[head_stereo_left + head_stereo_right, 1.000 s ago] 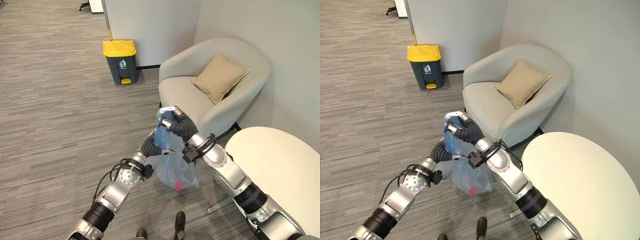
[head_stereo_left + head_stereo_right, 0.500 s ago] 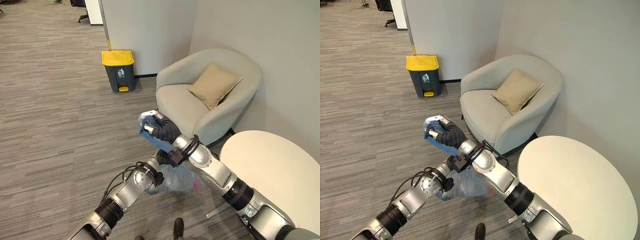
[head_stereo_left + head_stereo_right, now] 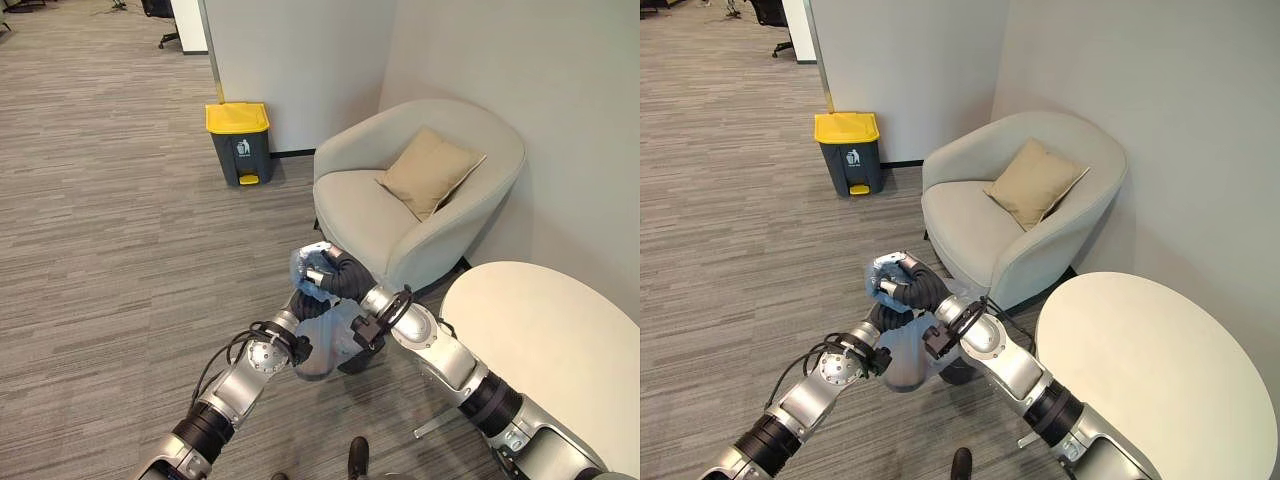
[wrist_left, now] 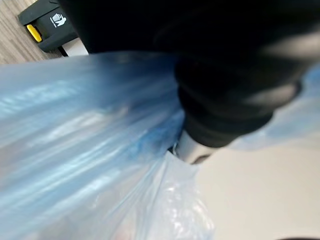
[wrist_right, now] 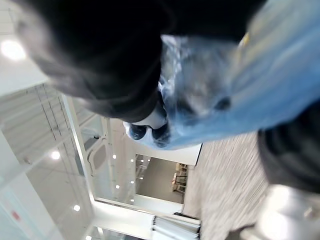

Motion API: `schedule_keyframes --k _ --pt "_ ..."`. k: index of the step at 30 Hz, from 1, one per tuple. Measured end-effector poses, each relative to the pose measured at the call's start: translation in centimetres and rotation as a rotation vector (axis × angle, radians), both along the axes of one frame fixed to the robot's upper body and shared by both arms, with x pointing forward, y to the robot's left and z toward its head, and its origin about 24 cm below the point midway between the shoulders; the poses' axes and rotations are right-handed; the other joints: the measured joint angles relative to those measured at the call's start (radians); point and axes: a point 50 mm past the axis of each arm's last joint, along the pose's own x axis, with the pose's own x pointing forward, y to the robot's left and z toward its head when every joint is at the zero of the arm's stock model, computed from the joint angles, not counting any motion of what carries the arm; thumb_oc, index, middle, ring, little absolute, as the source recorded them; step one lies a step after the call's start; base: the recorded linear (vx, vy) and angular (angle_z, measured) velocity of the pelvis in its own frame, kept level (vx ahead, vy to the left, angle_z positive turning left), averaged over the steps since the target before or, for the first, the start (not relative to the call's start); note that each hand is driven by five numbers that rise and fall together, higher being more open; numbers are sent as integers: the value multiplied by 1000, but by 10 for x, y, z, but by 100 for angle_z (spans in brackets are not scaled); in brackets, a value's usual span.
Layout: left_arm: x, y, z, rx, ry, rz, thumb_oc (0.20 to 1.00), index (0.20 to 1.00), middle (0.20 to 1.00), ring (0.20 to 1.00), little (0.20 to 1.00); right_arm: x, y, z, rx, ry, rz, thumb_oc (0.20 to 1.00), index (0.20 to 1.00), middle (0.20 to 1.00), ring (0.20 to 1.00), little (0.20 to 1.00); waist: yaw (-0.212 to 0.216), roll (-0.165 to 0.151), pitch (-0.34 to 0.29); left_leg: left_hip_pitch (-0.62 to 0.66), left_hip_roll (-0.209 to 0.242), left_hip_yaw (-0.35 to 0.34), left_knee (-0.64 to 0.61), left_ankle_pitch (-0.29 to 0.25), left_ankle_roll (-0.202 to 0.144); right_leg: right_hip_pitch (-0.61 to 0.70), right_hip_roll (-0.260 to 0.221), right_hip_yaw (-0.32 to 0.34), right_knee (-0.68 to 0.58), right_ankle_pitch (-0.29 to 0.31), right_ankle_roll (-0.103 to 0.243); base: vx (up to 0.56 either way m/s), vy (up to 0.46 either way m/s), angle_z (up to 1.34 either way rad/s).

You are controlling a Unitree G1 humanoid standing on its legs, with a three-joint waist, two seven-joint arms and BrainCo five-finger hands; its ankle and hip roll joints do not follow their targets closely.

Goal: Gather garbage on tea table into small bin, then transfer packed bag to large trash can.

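Right hand [image 3: 318, 272] clamped on the bunched neck of the blue bag [image 3: 325, 345], held over the carpet in front of the armchair [image 3: 400, 200]. Left hand [image 3: 305, 305] sits against the bag under the right hand, fingers just closed on the plastic. Versus half a second ago, the right hand is lower and closer in. Large trash can [image 3: 238, 140] stands well apart by the wall; tabletop [image 3: 545, 340] to the right.

A pale beige armchair [image 3: 420, 205] stands in the corner against the light wall [image 3: 520, 70], with a tan cushion [image 3: 428, 170] leaning tilted against its backrest. A round cream table [image 3: 550, 345] sits just beside the chair's front. Grey striped carpet [image 3: 100, 220] covers the floor
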Motion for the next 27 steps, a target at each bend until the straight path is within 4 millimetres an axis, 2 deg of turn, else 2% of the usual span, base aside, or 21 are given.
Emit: schedule_keyframes --k 1,4,5,9,13,19,22,24,25,26,27 --pt "-2 3 -1 -13 5 17 200 200 200 200 200 2 -4 2 -18 -28 -19 1000 1000 1000 1000 1000 0 0 0 2 0 0 -1 0 0 1 0 0 0 0 0 0 0 0" --pt "-6 10 -3 -53 21 55 200 200 200 200 200 4 -16 7 -111 -129 -69 1000 1000 1000 1000 1000 0 0 0 7 0 0 -15 6 0 1 0 -1 0 0 0 0 0 0" --pt "-10 17 -8 -107 51 100 200 200 200 200 200 5 -26 12 -195 -225 -116 1000 1000 1000 1000 1000 0 0 0 10 -1 0 -16 6 1 2 0 -1 0 0 0 0 0 0" --pt "-15 21 -14 -148 90 128 200 200 200 200 200 7 -37 16 -237 -293 -192 1000 1000 1000 1000 1000 -1 1 0 13 -1 0 -17 6 1 3 0 0 0 0 1 0 0 0" --pt "-26 30 -26 -220 148 204 200 200 200 200 200 1 -50 15 -238 -325 -270 1000 1000 1000 1000 1000 -4 5 3 28 -1 3 -32 12 5 9 1 1 -1 -2 3 0 0 0" --pt "-34 55 -32 -265 173 315 200 200 200 200 200 -11 -76 -16 -221 -174 -360 1000 1000 1000 1000 1000 -11 16 11 41 -1 16 -33 10 7 16 0 7 -2 -4 6 6 3 -4" --pt "-43 67 -39 -292 208 361 200 200 200 200 200 -19 -106 -39 -205 -51 -470 1000 1000 1000 1000 1000 -18 22 11 42 0 17 -34 10 7 17 1 7 -1 -5 6 0 0 0" --pt "-57 85 -53 -314 271 442 200 200 200 200 200 -31 -137 -70 -253 99 -576 1000 1000 1000 1000 1000 -21 28 14 42 0 17 -39 9 8 16 1 8 -3 -5 6 0 0 0" --pt "-58 85 -54 -316 275 445 200 200 200 200 200 -31 -138 -71 -256 105 -580 1000 1000 1000 1000 1000 -22 28 14 42 0 17 -39 9 8 16 1 8 -3 -5 6 0 0 0" --pt "-79 109 -74 -318 365 542 200 200 200 200 200 -55 -176 -119 -344 328 -692 1000 1000 1000 1000 1000 -24 34 17 43 1 18 -39 9 8 16 1 8 -7 -8 6 -16 -31 -1" --pt "-87 117 -78 -314 387 580 200 200 200 200 200 -65 -186 -131 -376 399 -726 1000 1000 1000 1000 1000 -24 36 19 41 1 18 -39 7 8 14 2 8 -7 -9 5 0 0 0"
